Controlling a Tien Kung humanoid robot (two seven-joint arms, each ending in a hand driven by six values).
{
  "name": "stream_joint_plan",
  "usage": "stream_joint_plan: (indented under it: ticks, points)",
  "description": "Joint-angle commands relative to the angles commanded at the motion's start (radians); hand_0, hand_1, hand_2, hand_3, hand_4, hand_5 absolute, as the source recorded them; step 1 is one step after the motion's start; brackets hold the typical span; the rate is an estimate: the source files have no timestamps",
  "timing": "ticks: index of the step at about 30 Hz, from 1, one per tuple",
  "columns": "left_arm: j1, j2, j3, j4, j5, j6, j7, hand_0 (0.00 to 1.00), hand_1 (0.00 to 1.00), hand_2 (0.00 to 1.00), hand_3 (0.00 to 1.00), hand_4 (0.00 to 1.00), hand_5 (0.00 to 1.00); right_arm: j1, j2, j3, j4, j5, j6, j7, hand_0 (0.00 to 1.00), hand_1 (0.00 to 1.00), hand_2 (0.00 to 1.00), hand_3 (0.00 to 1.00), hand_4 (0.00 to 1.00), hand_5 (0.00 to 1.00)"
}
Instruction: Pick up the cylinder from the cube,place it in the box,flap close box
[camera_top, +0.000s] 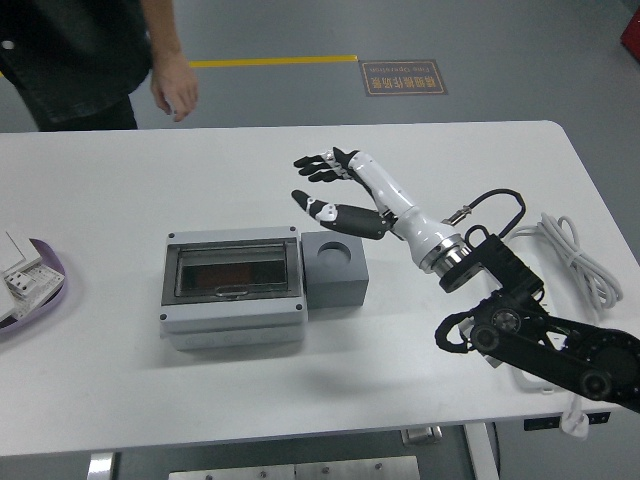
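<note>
A grey box (234, 287) with a clear lid lies on the white table (120, 400), left of centre. Its lid is flat and closed, and a reddish cylinder (222, 273) shows dimly through it. A grey cube (336, 272) with an empty round hole in its top stands against the box's right side. My right hand (320, 187) hovers above and behind the cube with fingers spread, holding nothing. My left arm is not in view.
A white power strip (520, 300) with its cable lies at the right, partly behind my right arm. A purple tray (45, 290) with white parts sits at the left edge. A person stands at the far left, one hand (172, 85) hanging off the table.
</note>
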Motion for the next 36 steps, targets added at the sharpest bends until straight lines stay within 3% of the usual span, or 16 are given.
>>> stream_joint_plan:
  ticks: [9, 13, 19, 25, 36]
  points:
    - [-0.003, 0.009, -0.018, 0.003, 0.045, -0.003, 0.005, 0.517, 0.557, 0.554, 0.597, 0.706, 0.138, -0.153, -0.019, 0.202, -0.034, 0.028, -0.048, 0.141, 0.697, 0.631, 0.658, 0.656, 0.668, 0.391]
    - [-0.021, 0.026, -0.019, 0.003, 0.061, -0.003, 0.002, 0.517, 0.558, 0.555, 0.597, 0.707, 0.135, -0.242, -0.024, 0.296, -0.041, 0.095, -0.071, 0.225, 0.703, 0.637, 0.656, 0.657, 0.673, 0.389]
    - [-0.035, 0.038, -0.019, 0.001, 0.07, -0.005, 0.001, 0.517, 0.558, 0.555, 0.597, 0.707, 0.136, -0.354, -0.024, 0.408, -0.065, 0.196, -0.068, 0.313, 0.7, 0.637, 0.65, 0.658, 0.682, 0.387]
    - [-0.039, 0.046, -0.012, 0.0, 0.063, -0.005, -0.002, 0.517, 0.558, 0.554, 0.597, 0.707, 0.137, -0.398, -0.014, 0.463, -0.079, 0.261, -0.064, 0.369, 0.705, 0.635, 0.645, 0.652, 0.689, 0.385]
    - [-0.041, 0.048, -0.024, 0.001, 0.081, -0.007, 0.004, 0.517, 0.558, 0.555, 0.597, 0.708, 0.139, -0.406, -0.004, 0.449, -0.082, 0.294, -0.06, 0.411, 0.695, 0.632, 0.64, 0.648, 0.699, 0.389]
